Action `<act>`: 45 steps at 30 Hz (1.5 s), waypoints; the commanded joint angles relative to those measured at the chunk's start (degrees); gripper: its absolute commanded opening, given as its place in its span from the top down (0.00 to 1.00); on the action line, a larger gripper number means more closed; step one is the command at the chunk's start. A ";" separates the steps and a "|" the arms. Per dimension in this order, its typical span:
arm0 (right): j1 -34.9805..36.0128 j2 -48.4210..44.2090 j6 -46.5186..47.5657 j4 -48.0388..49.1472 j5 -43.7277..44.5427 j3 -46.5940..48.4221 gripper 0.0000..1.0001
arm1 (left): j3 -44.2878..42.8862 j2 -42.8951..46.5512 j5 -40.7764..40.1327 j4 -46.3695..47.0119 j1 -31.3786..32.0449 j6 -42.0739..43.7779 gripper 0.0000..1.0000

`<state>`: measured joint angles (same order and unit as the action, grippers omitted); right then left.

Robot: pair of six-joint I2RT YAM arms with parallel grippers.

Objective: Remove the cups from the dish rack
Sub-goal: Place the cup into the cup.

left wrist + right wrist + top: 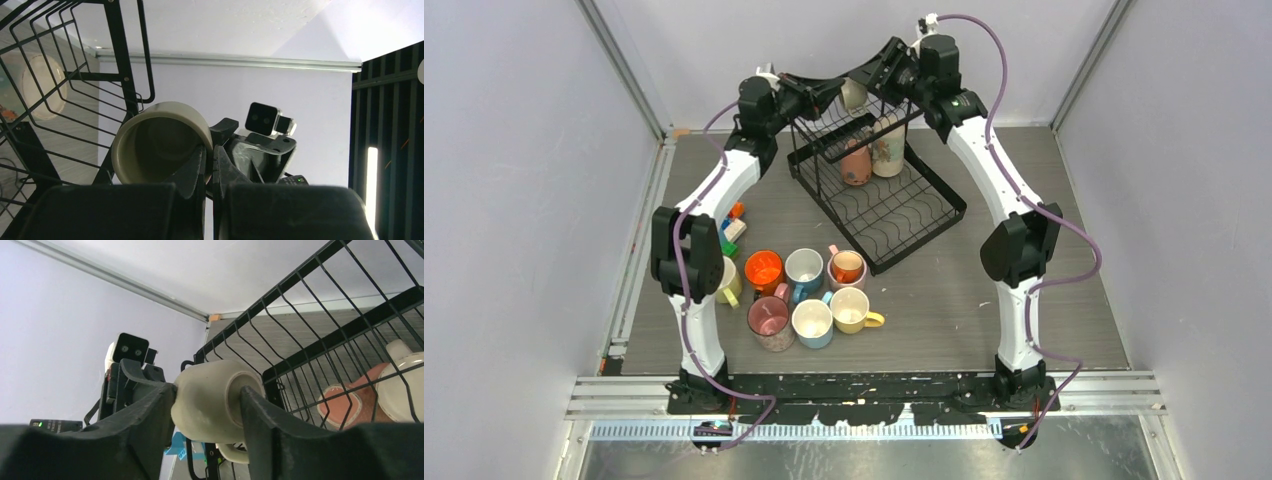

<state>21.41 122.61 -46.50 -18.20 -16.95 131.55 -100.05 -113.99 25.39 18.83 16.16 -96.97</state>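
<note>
The cream mug [854, 93] hangs in the air at the far top edge of the dish rack [924, 195], caught between both arms. The left gripper [209, 150] is clamped tight on it, one finger inside the mouth and one outside, pinching the wall of the rim. The right gripper [207, 391] stands about half wide with a finger on each side of the mug's body. They look to be touching it, but I cannot tell whether they are pressing.

Two more mugs lean in the rack below, a salmon mug [856, 160] and a pale patterned mug [887, 148] just to its right. Eight unloaded mugs [809, 295] sit grouped on the table [1044, 300], near and left of the rack.

The cream mug looks glazed: stiff, smooth and likely slippery, light enough for one gripper, but liable to chip or crack if dropped or knocked on the wires. A pinch on the rim wall seems secure but lets the mug swing. A hold across the round body could slide, so across the rim or through the handle, which hangs underneath, seems the better choice.
</note>
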 commanded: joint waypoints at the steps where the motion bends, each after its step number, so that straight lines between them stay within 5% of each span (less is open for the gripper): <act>1: 0.73 -6.74 2.03 -1.19 0.49 -0.09 0.37 | -0.15 3.63 1.75 3.37 0.64 1.05 1.00; 14: -0.47 -16.14 4.26 -7.40 6.74 -6.23 0.11 | -0.07 5.96 1.81 2.49 0.54 2.15 1.00; 23: -0.75 -24.82 5.28 -11.60 9.94 -15.02 0.08 | 2.42 10.99 2.80 0.29 0.54 4.50 1.00; 45: -0.82 -38.78 4.89 -13.40 11.10 -32.46 0.07 | 27.93 39.06 5.26 -11.62 0.89 15.58 1.00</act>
<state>20.75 86.32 -41.91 -32.62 -5.65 99.90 -75.57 -81.25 28.75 8.60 16.84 -85.03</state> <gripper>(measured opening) 0.923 0.029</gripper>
